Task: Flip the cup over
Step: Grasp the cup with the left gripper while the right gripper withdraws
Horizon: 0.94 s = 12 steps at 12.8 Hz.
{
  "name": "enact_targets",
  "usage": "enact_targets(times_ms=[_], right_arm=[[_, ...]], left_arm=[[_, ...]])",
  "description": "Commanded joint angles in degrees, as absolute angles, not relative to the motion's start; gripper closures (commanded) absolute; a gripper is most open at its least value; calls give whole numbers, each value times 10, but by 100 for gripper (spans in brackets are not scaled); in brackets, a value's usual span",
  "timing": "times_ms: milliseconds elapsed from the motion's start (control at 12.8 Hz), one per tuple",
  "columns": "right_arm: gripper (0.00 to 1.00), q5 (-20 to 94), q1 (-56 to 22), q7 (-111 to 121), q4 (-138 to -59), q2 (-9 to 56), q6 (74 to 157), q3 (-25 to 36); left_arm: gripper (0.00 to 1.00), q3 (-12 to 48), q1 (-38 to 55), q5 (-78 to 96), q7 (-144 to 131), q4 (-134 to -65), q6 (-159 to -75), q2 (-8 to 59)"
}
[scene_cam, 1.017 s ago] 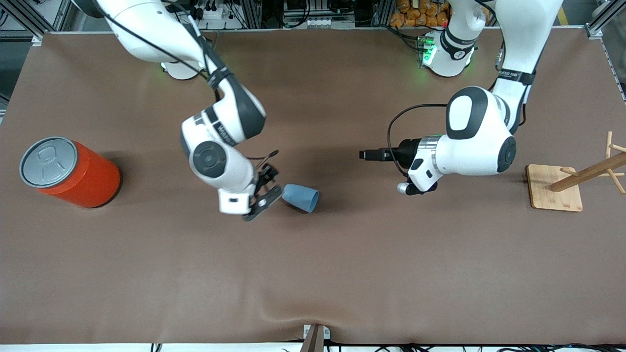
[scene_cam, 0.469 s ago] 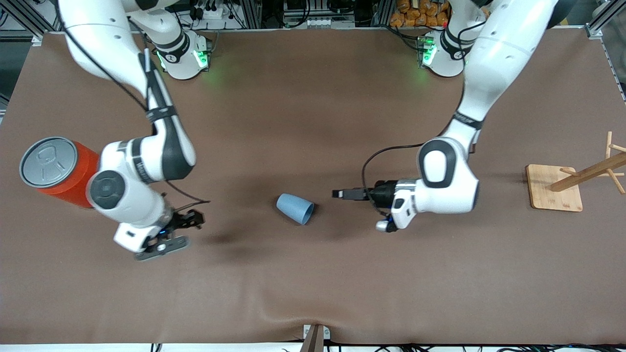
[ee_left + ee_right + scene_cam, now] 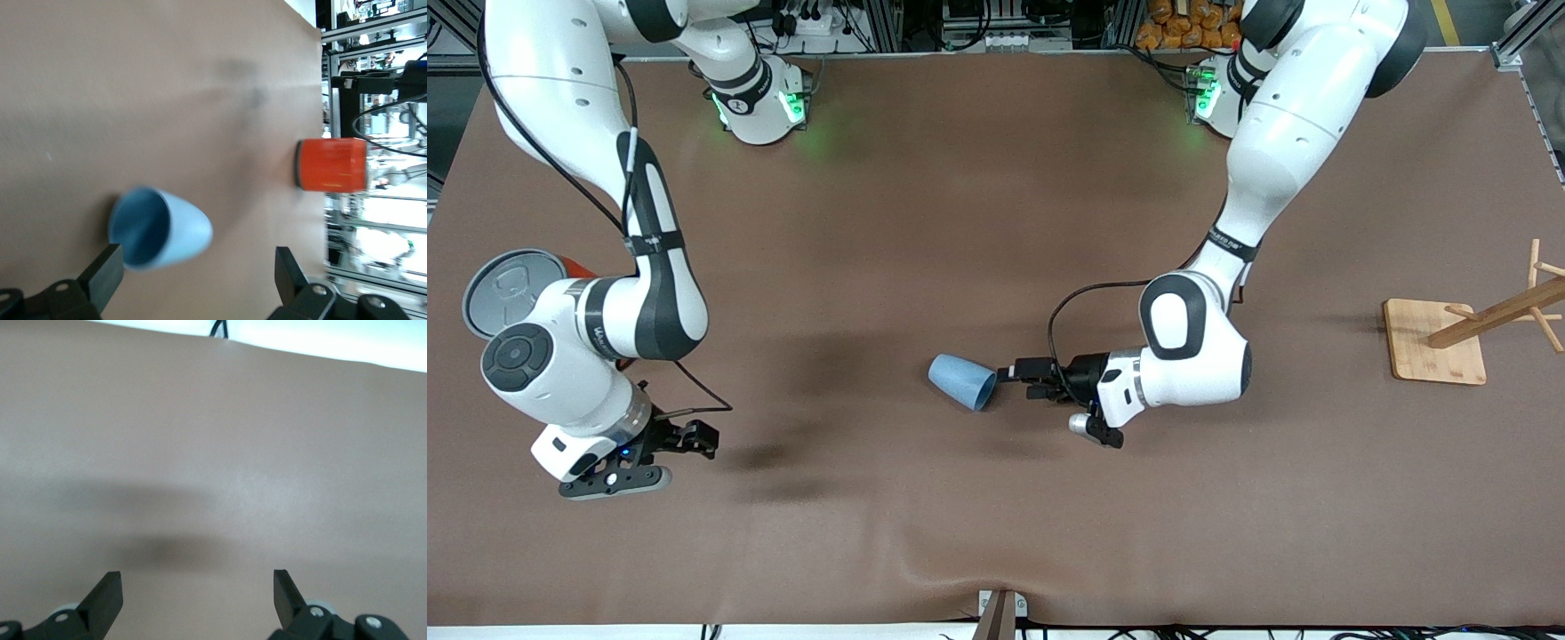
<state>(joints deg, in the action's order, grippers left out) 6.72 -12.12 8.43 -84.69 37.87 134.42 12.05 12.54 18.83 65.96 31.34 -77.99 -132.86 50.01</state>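
Observation:
The light-blue cup lies on its side on the brown table, its mouth turned toward the left arm's end. My left gripper is still well above the table, coming toward that mouth, open and empty. In the left wrist view the cup shows its darker inside ahead of the open left gripper, with nothing gripped. My right gripper is open and empty over bare table toward the right arm's end. The right wrist view shows the right gripper with only table beyond it.
The orange can with a grey lid stands at the right arm's end, partly hidden by the right arm; it also shows in the left wrist view. A wooden rack on a square base stands at the left arm's end.
My right gripper has drawn away from the cup toward the right arm's end. My left gripper has moved in toward the cup's mouth. The cup has stayed lying on its side.

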Motion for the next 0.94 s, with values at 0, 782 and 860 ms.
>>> enact_targets(times_ms=[0, 782, 860], right_arm=[[0, 77, -105, 78, -843, 385, 1354, 115], [0, 76, -106, 79, -1053, 216, 1349, 115], [0, 76, -107, 79, -1083, 186, 1346, 115]], left_arm=[[0, 124, 224, 690, 386, -734, -1379, 549], [30, 136, 252, 778, 413, -755, -1368, 569], [43, 138, 253, 786, 411, -764, -1367, 569]])
